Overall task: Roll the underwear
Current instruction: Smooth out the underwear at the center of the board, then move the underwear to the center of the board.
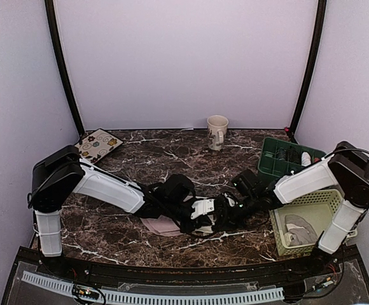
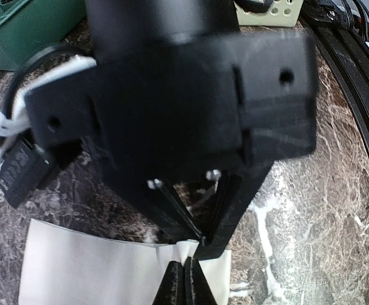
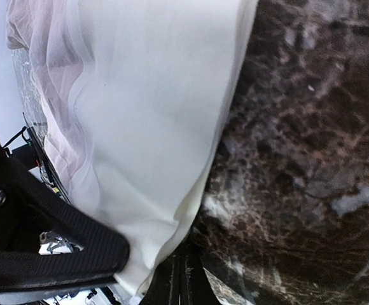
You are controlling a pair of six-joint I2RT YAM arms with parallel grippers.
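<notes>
where they meet over the marble table point(image 1: 140, 152), the left gripper point(image 2: 184, 283) and right gripper point(image 3: 181, 281), each pressed together, pinch the cream edge of the pink underwear point(image 3: 153, 127).

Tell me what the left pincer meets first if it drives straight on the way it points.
The right pincer: its closed tips sit directly ahead of the left pincer, over the underwear. Depth is unclear, but the gap looks small.

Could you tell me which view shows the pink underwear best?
The right wrist view: the underwear is large there, cream panel and pink edge both visible. The top view shows only a partly hidden pink patch; the left wrist, a cream strip.
</notes>
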